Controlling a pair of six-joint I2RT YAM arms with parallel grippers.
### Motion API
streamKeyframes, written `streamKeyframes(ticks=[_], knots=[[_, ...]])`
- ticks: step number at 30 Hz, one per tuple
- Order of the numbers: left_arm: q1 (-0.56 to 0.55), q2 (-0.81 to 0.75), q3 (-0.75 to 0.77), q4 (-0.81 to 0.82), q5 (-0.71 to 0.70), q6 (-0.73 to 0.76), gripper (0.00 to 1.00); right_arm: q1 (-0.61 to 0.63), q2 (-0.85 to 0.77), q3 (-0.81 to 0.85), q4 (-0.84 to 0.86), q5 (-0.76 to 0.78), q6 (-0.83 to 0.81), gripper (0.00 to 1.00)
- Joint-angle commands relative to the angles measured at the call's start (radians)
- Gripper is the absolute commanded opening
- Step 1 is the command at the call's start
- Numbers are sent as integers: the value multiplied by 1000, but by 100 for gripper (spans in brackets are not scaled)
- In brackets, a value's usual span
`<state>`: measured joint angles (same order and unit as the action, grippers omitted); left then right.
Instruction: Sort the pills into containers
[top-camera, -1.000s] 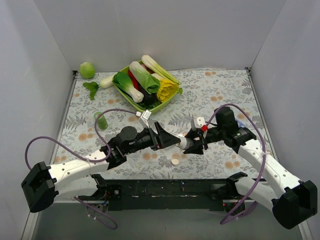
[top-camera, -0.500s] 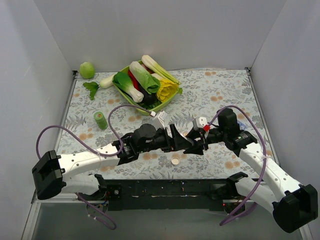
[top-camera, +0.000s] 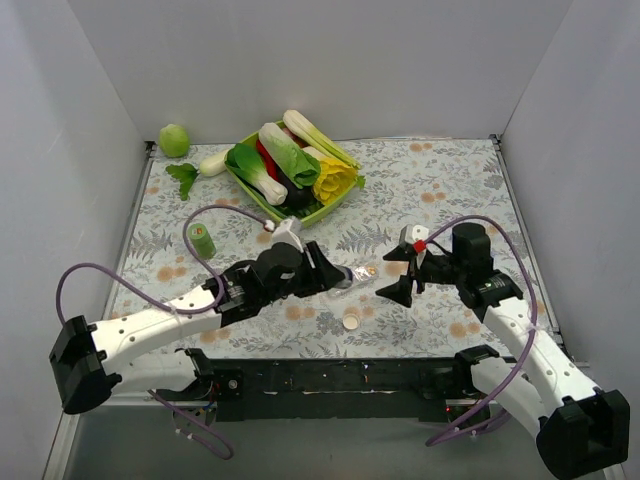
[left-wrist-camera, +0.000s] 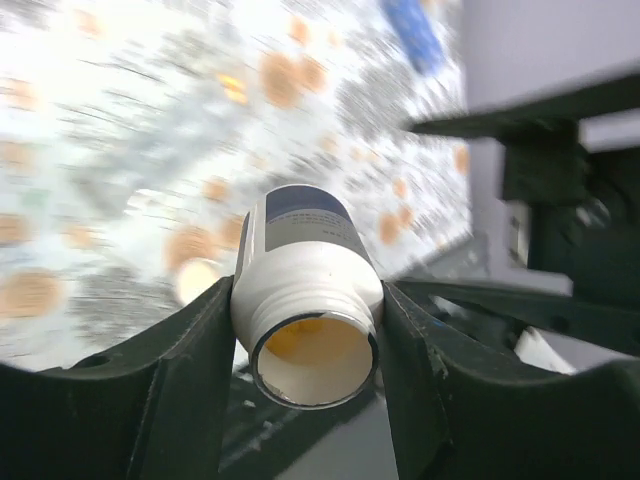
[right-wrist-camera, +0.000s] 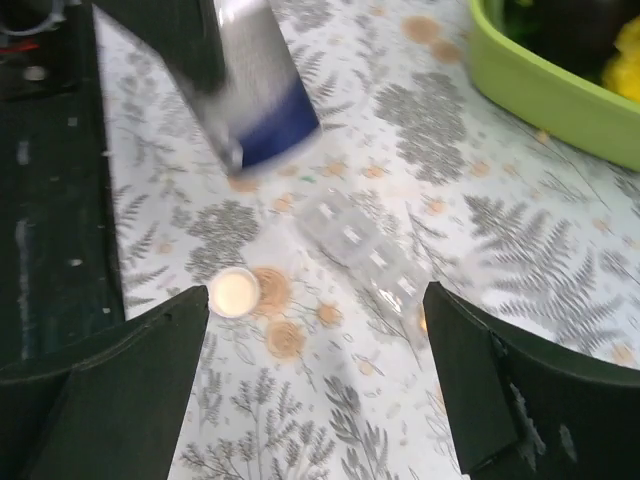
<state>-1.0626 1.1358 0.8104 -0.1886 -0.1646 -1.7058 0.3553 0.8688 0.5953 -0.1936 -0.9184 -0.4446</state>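
Observation:
My left gripper (top-camera: 330, 276) (left-wrist-camera: 312, 335) is shut on a white pill bottle (top-camera: 343, 279) (left-wrist-camera: 305, 265) with a blue label. The bottle lies sideways with its open mouth toward the wrist camera, and something yellowish shows inside; single pills cannot be made out. The clear pill-organiser strip (top-camera: 362, 272) (right-wrist-camera: 365, 245) lies on the cloth just past the bottle. My right gripper (top-camera: 393, 276) (right-wrist-camera: 315, 340) stands open to the right of the strip, with nothing between its fingers. In the right wrist view the bottle (right-wrist-camera: 255, 95) shows blurred at the top left.
The bottle's white cap (top-camera: 351, 321) (right-wrist-camera: 234, 292) lies near the front. A green tray (top-camera: 322, 212) (right-wrist-camera: 545, 85) of vegetables sits at the back, with a small green bottle (top-camera: 202, 240) and a green ball (top-camera: 174, 139) to the left.
The left gripper closed on the bottle and drew it to the left. The right gripper let go of it, opened wide and pulled back to the right.

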Motion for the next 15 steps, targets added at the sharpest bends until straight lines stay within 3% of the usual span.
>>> streamKeyframes(ticks=[1, 2, 5, 11, 14, 15], knots=[[179, -83, -45, -358, -159, 18, 0, -93, -74, -52, 95, 185, 75, 96], [253, -85, -51, -388, -167, 23, 0, -111, -94, -58, 94, 191, 76, 96], [338, -39, -37, -475, -208, 32, 0, -163, -119, -72, 100, 202, 101, 96], [369, 153, 28, -551, -245, 37, 14, -216, -126, -58, 99, 197, 132, 96], [369, 162, 44, -572, -257, 46, 37, -230, -132, -48, 80, 200, 132, 96], [369, 153, 49, -569, -247, 52, 56, -233, -132, -43, 72, 205, 127, 96]])
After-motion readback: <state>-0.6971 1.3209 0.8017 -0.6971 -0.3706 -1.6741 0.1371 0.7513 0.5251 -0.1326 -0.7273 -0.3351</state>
